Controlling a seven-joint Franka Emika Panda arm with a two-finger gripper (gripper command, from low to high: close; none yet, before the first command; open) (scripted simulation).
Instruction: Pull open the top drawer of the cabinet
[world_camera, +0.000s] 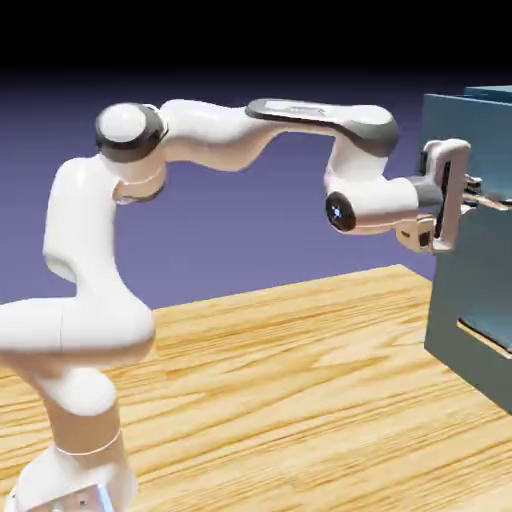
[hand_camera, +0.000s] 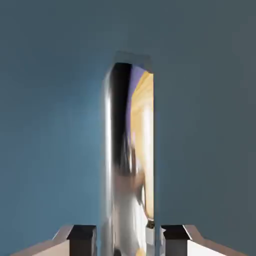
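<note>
Hand view: two-finger claw (hand_camera: 128, 237) is open around the top drawer's shiny bar handle (hand_camera: 127, 165); an off-axis pull risks slipping off it.

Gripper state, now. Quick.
Gripper: open around the top drawer's handle, the bar between both fingertips.

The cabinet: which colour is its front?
Slate-blue. The cabinet shows it best in the exterior view; the hand view is filled by the same blue.
</note>
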